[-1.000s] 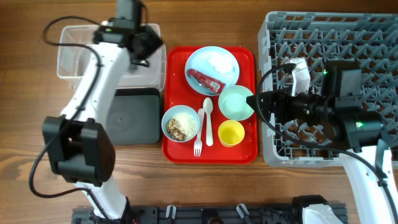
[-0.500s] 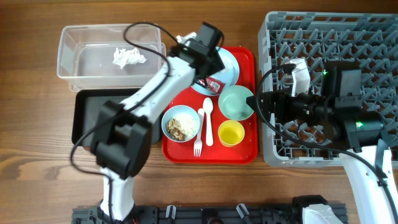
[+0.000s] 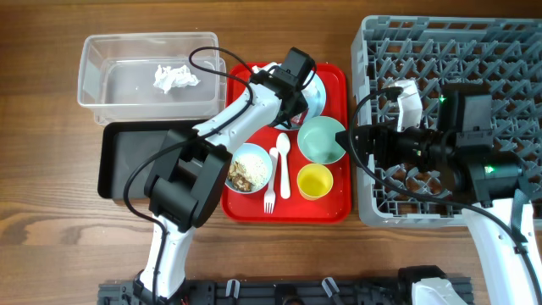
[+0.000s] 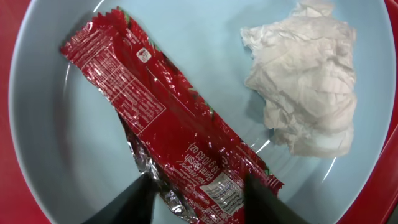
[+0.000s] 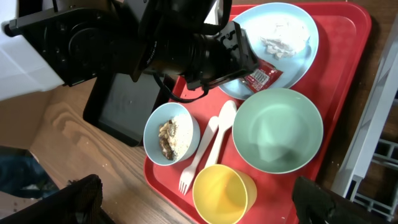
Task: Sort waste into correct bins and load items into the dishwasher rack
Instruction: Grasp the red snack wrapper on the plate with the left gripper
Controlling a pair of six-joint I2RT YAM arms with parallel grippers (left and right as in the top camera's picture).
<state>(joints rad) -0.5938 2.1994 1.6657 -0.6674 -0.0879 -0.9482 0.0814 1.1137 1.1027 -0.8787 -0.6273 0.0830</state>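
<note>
The left gripper (image 4: 198, 186) is down over the pale blue plate (image 4: 74, 168). Its two dark fingers (image 4: 140, 199) stand partly apart at the bottom of the wrist frame, either side of the lower end of the red-and-white wrapper (image 4: 161, 118). I cannot tell whether they are already pressing on the foil. The wrapper lies slantwise across the plate, from upper left to lower centre of that frame. A crumpled white tissue (image 4: 305, 81) rests on the plate in the upper right, just beside the wrapper and clear of it.

In the overhead view the plate sits at the top of the red tray (image 3: 330, 203). Below it are the mint green bowl (image 3: 322, 138), the yellow cup (image 3: 314, 180), the white spoon (image 3: 282, 161) and the fork (image 3: 270, 188). The light blue bowl (image 3: 229, 159) holds the food scraps (image 3: 247, 172).

In the upper left of the frame, the clear tub (image 3: 110, 89) holds a second tissue (image 3: 174, 78). The black tray (image 3: 127, 161) lies just below the tub.

The right gripper (image 5: 196, 186) hangs spread wide and empty above the tray's right edge. Its arm is over the grey dishwasher rack (image 3: 440, 51), which fills the right of the frame.
</note>
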